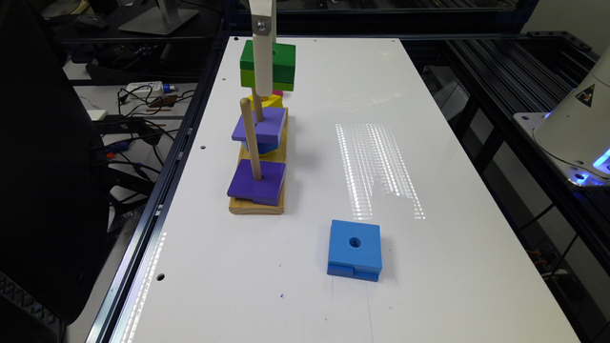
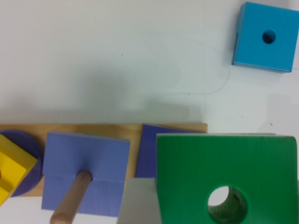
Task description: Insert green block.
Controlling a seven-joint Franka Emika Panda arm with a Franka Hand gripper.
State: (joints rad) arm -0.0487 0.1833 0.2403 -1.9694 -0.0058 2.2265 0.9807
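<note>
Your pincer hangs straight down from above, near the desk's far edge, its white finger running vertically across the front of the green block. The block sits raised off the desk, held level. The arm's base stands past the desk's edge at the exterior view's right.

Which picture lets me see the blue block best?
The exterior view: the blue block lies whole on the white table, showing its top, centre hole and notched front side. The wrist view shows it too, in a corner, mostly its top and hole.
</note>
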